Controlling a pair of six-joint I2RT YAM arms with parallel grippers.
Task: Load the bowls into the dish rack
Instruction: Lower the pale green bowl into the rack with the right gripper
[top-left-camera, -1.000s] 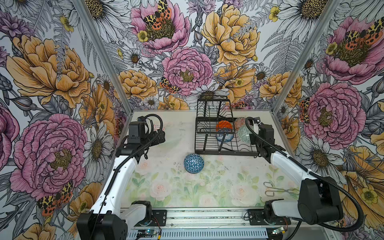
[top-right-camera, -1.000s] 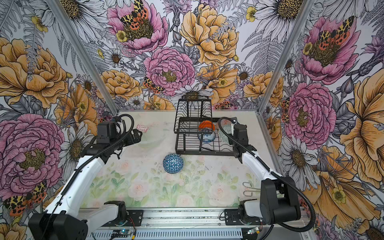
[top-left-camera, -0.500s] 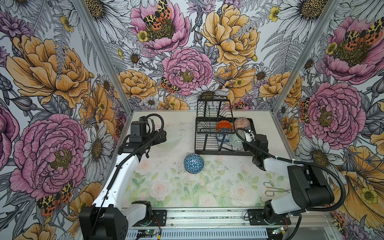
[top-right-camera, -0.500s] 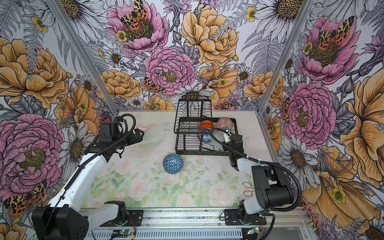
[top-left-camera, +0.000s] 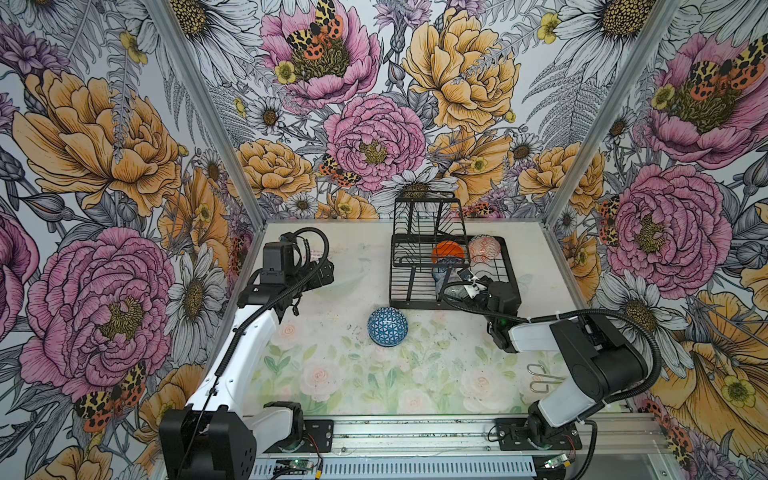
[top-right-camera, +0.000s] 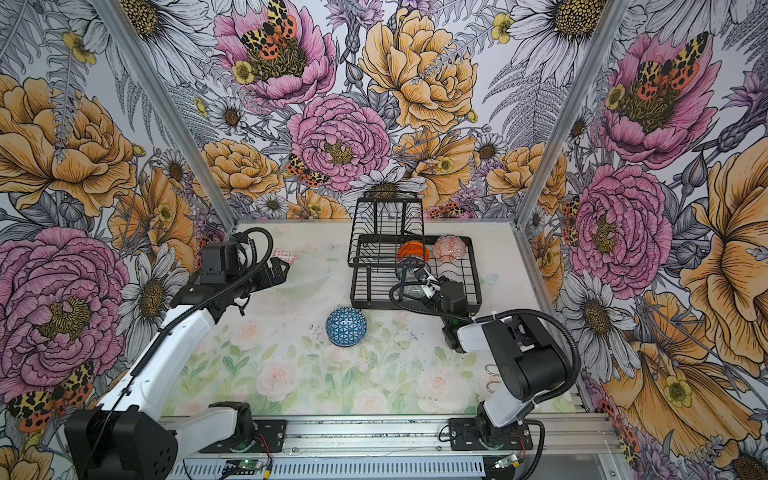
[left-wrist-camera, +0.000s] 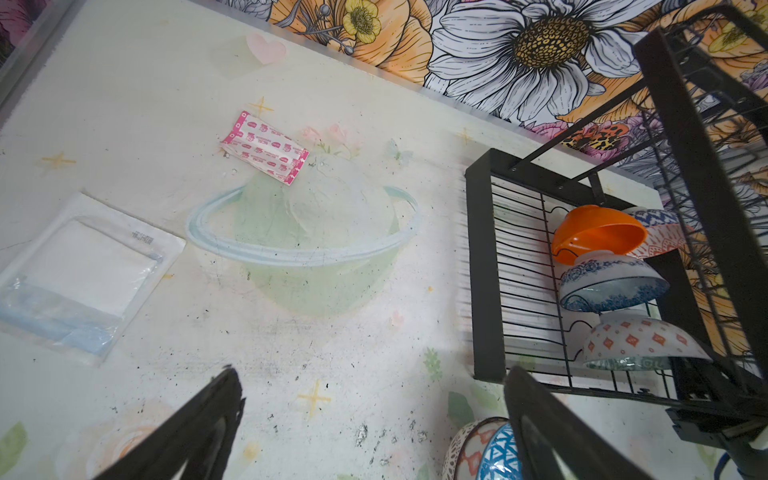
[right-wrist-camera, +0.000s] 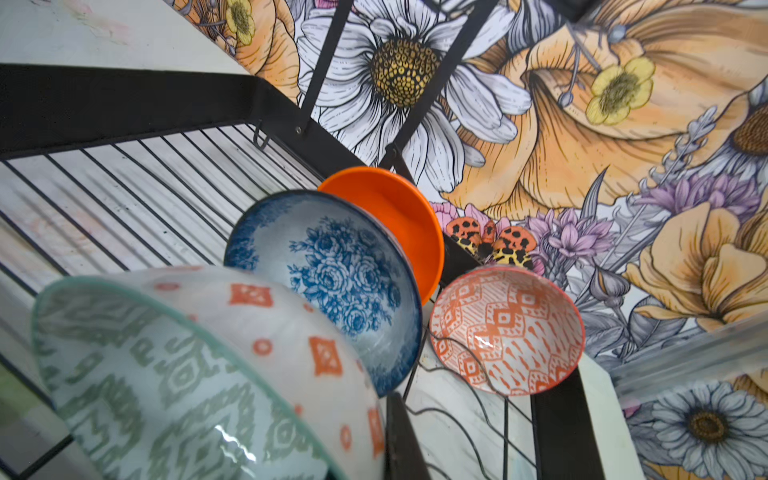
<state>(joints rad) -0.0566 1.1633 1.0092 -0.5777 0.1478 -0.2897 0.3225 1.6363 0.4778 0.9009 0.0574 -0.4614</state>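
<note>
Holding the grey-green bowl (right-wrist-camera: 174, 374) by its rim inside the dish rack (right-wrist-camera: 124, 104), the right gripper (right-wrist-camera: 395, 419) stays out of sight in neither view, clamped beside the blue floral bowl (right-wrist-camera: 332, 282), orange bowl (right-wrist-camera: 395, 208) and orange-white bowl (right-wrist-camera: 507, 328). Left of the rack, the left gripper (left-wrist-camera: 372, 374) gapes wide. Only the left wrist view shows a patterned bowl (left-wrist-camera: 463, 451) tucked against the blue-white geometric bowl (top-left-camera: 387, 326) before the rack.

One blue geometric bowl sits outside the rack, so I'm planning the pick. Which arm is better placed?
Probably left. The left end effector is open and empty, with the blue geometric bowl beside it in the left wrist view. The right end effector is shut at the dish rack.
</note>
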